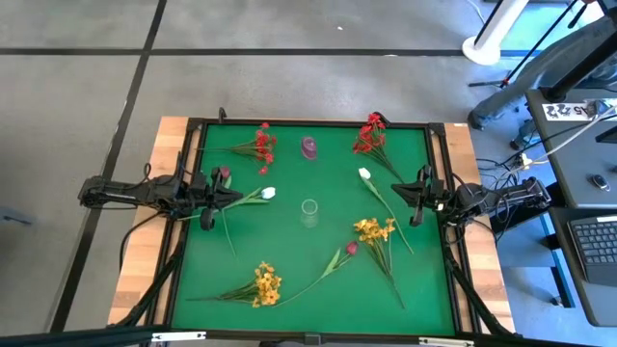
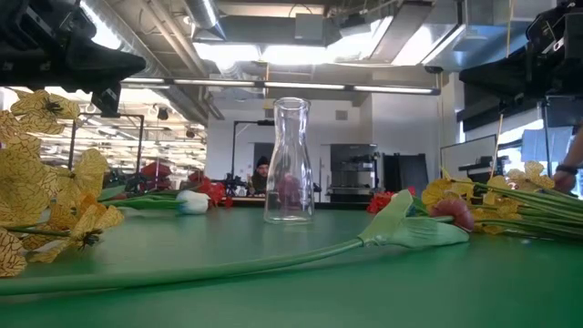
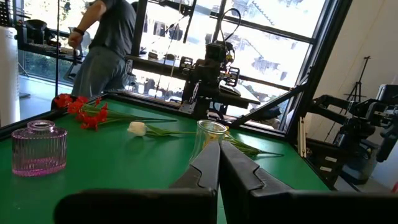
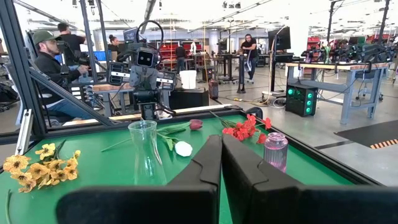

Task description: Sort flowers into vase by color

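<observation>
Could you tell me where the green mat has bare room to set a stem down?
The mat lies bare between the purple vase and the far-left red spray. Another free patch sits below the clear vase. The right half is crowded with crossing stems.

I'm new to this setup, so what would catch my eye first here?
Flowers lie scattered over the green mat: red sprays at the far edge, yellow sprays at the near one. A clear vase stands mid-mat, a pink vase behind it. The left gripper and right gripper wait shut at either side.
</observation>
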You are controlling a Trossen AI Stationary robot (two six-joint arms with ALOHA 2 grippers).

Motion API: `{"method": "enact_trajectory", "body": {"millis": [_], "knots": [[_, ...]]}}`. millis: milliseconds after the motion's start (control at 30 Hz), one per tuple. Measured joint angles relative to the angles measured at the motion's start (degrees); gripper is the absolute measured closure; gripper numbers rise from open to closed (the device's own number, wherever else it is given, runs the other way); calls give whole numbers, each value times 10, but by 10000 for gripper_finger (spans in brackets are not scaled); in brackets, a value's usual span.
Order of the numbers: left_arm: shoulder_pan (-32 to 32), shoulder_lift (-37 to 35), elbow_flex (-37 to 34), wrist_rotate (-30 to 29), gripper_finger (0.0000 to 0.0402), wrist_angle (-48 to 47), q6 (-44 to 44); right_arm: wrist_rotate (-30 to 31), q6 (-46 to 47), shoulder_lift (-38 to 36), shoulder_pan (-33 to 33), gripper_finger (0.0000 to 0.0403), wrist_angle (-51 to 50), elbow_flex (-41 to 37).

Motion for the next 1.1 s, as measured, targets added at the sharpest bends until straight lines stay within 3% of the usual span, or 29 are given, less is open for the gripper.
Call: {"method": "enact_trajectory", "body": {"millis": [1100], "knots": [[0, 0, 0, 0, 401, 2, -19, 0, 0, 0, 0, 388, 0, 0]]}}
